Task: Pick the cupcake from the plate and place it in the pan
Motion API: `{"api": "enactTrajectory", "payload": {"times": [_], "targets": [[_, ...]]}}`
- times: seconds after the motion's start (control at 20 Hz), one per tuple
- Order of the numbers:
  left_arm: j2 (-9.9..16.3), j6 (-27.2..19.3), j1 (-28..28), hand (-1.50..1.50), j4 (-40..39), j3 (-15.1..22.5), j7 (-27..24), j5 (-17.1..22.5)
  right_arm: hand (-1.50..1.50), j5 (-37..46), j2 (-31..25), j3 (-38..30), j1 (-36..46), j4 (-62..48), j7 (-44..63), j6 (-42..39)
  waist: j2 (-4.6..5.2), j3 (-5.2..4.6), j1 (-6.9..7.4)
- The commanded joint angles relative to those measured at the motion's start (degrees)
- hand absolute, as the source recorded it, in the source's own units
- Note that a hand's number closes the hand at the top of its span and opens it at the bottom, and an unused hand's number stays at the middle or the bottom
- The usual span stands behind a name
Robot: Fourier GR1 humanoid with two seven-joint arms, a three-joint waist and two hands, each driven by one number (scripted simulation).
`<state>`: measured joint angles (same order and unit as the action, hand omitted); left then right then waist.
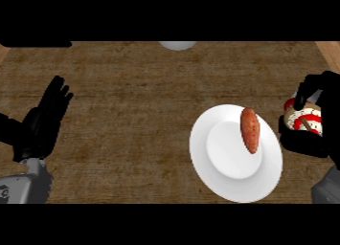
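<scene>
A white plate lies on the wooden counter at the right of the head view, with an orange-brown sweet potato on it. Just right of the plate, my right hand is curled round the cupcake, which shows a cream body with red and white frosting between the black fingers. The cupcake is off the plate and partly hidden by the hand. My left hand rests open at the left edge, fingers up. No pan shows clearly.
A pale grey rounded object peeks in at the top middle edge. A dark shape lies along the top left edge. Bare wooden counter stretches between the hands.
</scene>
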<state>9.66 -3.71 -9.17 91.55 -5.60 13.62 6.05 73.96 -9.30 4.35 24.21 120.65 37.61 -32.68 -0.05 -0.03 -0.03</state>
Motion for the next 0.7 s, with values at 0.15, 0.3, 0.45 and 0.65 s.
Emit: {"api": "enactTrajectory", "payload": {"times": [0.15,0.3,0.45,0.65], "targets": [[-2.1,-0.4,-0.1,0.0,-1.2,1.8,-0.9,-1.2,1.5,-8.1,-7.6,-18.0,0.0,-7.6,-9.0,6.8,0.13,0.07,-0.1],[-0.7,0.0,-2.1,0.0,-2.4,0.3,0.1,-0.8,1.5,-8.2,-9.1,-19.9,-2.0,-12.8,-13.6,14.2,0.14,0.05,0.05],[0.1,1.9,0.2,0.0,-1.1,-0.9,-1.3,0.9,1.5,-13.7,-13.0,-28.1,-3.7,-17.4,-19.7,17.0,0.11,0.05,0.04],[-0.3,0.5,-1.9,0.0,-3.2,-0.9,-1.3,-0.4,1.5,-16.2,-14.4,-31.4,-3.3,-30.4,-28.1,26.3,0.24,0.06,0.23]]}}
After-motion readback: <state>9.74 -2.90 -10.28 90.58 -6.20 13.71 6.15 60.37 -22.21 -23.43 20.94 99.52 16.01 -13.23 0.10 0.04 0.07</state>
